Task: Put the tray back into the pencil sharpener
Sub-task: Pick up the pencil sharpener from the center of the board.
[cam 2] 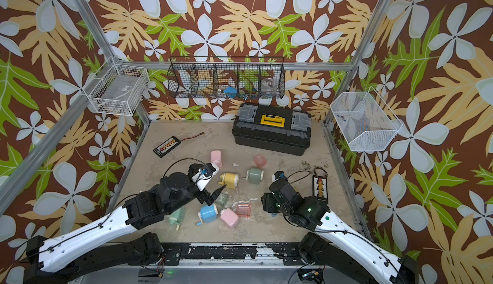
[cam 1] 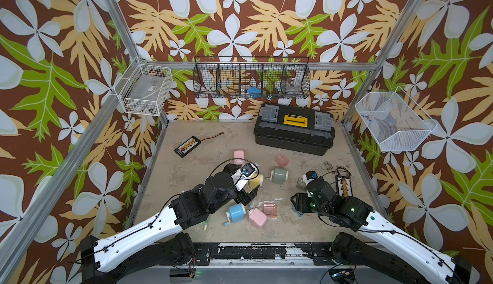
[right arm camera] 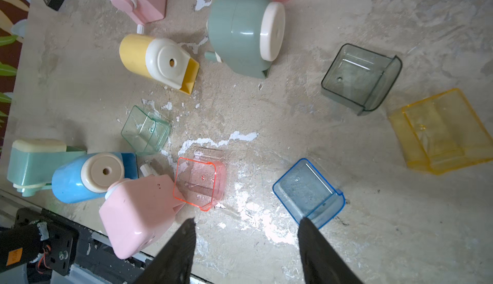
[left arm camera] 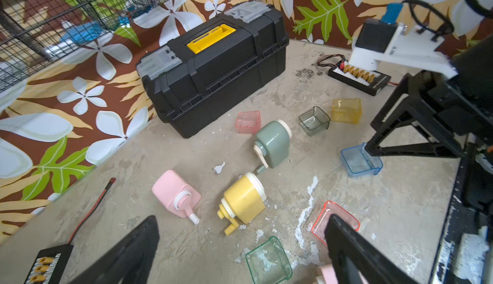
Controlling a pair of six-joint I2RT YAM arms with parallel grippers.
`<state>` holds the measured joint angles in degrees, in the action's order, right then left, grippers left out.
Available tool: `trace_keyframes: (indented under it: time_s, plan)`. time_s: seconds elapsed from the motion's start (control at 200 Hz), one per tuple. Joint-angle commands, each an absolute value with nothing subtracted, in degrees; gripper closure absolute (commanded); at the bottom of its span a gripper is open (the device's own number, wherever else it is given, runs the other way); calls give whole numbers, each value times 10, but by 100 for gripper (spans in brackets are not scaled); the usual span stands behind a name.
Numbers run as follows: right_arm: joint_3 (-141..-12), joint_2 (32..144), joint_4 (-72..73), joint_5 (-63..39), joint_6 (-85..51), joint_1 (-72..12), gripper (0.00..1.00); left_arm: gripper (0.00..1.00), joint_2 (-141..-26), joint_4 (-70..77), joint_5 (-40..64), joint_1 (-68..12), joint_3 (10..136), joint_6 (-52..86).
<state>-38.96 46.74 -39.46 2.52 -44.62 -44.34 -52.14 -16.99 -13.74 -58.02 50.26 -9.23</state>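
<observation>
Several pencil sharpeners lie on the table: blue (cam 1: 236, 212), pink (right arm camera: 136, 216), yellow (left arm camera: 244, 202) and grey-green (left arm camera: 273, 143). Loose clear trays lie around them: blue (right arm camera: 306, 192), red (right arm camera: 200, 181), green (right arm camera: 145, 130), grey (right arm camera: 360, 78) and yellow (right arm camera: 442, 130). My left gripper (left arm camera: 241, 220) hangs wide open over the floor near the yellow sharpener, holding nothing; one finger overlaps the red tray (left arm camera: 346, 220). My right gripper (right arm camera: 246, 220) is open and empty, one fingertip at the blue tray's front lip. The pink sharpener lies beside the other finger.
A black toolbox (cam 1: 293, 129) stands at the back right. Connector boards lie at the back left (cam 1: 186, 145) and far right (cam 1: 344, 186). Another pink sharpener (cam 1: 239, 155) and pink tray (cam 1: 282, 159) lie mid-table. Wire baskets (cam 1: 252, 81) hang on the walls.
</observation>
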Motion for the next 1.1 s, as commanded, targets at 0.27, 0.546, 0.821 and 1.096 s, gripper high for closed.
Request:
trace_keyframes:
  time_s: [0.27,0.546,0.821,1.096]
  plan:
    - [-338,504,-308,-41,-467,-460,43,2,-517,-307,7,-575,501,-178]
    - [-333,605,-220,-23,-491,-492,48,4,-557,-336,117,-575,482,-308]
    - [-337,684,-169,-30,-499,-497,55,5,-587,-325,112,-576,471,-404]
    - [-330,742,-135,-31,-514,-507,64,5,-622,-299,92,-582,469,-484]
